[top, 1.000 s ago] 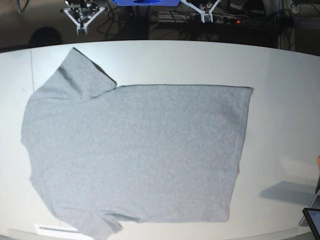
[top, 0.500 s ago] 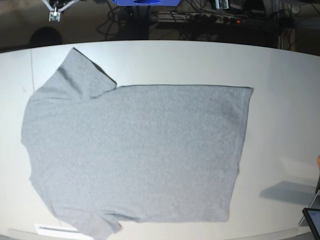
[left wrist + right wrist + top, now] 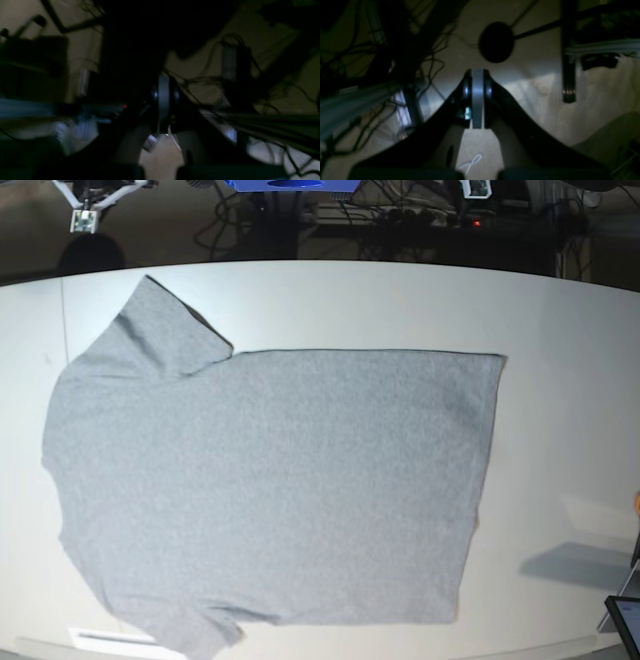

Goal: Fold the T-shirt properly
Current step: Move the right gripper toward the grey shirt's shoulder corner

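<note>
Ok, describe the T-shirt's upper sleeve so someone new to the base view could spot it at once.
Start from the white table filling the base view; the heather-grey T-shirt lies flat across it, plain side up, hem at the right. The upper sleeve juts from the shirt's top left corner toward the table's far edge. Unlike the lower sleeve, cut off by the frame's bottom, it shows whole.

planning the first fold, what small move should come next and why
Probably bring both hands, right and left, down from the far edge toward the heather-grey cotton T-shirt. It lies flat and unfolded on the white table, plain side up; neither hand touches it.
</note>
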Controlling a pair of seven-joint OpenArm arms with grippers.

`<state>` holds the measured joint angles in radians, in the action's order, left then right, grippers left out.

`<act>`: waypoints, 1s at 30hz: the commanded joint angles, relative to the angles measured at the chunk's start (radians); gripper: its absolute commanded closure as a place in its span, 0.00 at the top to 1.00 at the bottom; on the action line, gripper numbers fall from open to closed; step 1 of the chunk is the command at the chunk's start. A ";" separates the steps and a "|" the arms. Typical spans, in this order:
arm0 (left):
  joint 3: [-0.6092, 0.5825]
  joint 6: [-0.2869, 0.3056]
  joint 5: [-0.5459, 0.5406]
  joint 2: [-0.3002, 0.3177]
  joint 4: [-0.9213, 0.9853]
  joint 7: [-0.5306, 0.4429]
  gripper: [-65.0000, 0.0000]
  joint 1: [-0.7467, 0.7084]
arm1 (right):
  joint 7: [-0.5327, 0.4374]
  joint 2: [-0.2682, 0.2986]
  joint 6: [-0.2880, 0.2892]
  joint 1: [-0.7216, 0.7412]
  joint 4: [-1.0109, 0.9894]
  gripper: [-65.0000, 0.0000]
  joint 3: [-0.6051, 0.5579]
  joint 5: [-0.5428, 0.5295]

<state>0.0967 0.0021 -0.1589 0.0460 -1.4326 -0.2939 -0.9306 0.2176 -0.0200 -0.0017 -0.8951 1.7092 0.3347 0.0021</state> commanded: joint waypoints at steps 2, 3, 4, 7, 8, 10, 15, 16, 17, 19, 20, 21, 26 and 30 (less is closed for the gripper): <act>0.028 -0.006 -0.003 0.004 -0.053 -0.021 0.00 -0.041 | 0.012 -0.007 -0.002 -0.017 0.078 0.00 0.033 0.000; 0.041 -0.006 -0.003 0.004 -0.075 -0.021 0.00 -0.051 | 0.021 -0.011 -0.002 -0.019 0.108 0.00 0.034 0.002; 0.050 -0.006 -0.003 0.004 -0.098 -0.021 0.00 -0.058 | 0.022 -0.016 -0.002 -0.020 0.137 0.00 0.036 0.003; 0.061 -0.006 -0.001 0.004 -0.170 -0.021 0.00 -0.080 | 0.022 -0.014 -0.002 -0.028 0.196 0.00 0.033 0.003; 0.061 -0.006 -0.001 0.004 -0.201 -0.021 0.00 -0.087 | 0.022 -0.014 -0.002 -0.028 0.214 0.00 0.033 0.003; 0.061 -0.006 -0.001 0.004 -0.253 -0.021 0.00 -0.097 | 0.022 -0.014 -0.002 -0.026 0.240 0.00 0.031 0.003; 0.061 -0.006 -0.001 0.005 -0.366 -0.021 0.00 -0.098 | 0.022 -0.010 0.009 0.003 0.256 0.00 0.028 0.002; 0.062 -0.006 -0.001 0.007 -0.382 -0.021 0.00 -0.095 | 0.022 -0.014 0.035 0.017 0.260 0.00 0.028 0.000; 0.062 -0.006 -0.001 0.016 -0.394 -0.018 0.00 -0.086 | 0.022 -0.018 0.076 0.029 0.268 0.00 0.028 0.000; 0.054 -0.006 -0.001 0.047 -0.403 -0.012 0.00 -0.057 | 0.027 -0.041 0.161 0.063 0.272 0.00 0.028 0.000; 0.054 -0.006 -0.001 0.061 -0.403 -0.012 0.00 -0.049 | 0.049 -0.061 0.197 0.086 0.274 0.00 0.033 0.000; 0.056 -0.006 -0.001 0.068 -0.403 -0.011 0.00 -0.037 | 0.075 -0.071 0.230 0.110 0.280 0.00 0.036 0.000; 0.061 -0.006 -0.003 0.082 -0.403 -0.011 0.00 -0.008 | 0.237 -0.079 0.337 0.207 0.283 0.00 0.034 -0.003; 0.061 -0.006 -0.003 0.087 -0.400 -0.011 0.00 -0.008 | 0.300 -0.074 0.372 0.222 0.289 0.00 0.043 -0.096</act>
<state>0.1524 0.0029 -0.1589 0.1280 -1.8202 -0.2779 -0.9253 0.5396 -0.0990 0.3733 -0.6655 1.9778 0.3710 -0.0959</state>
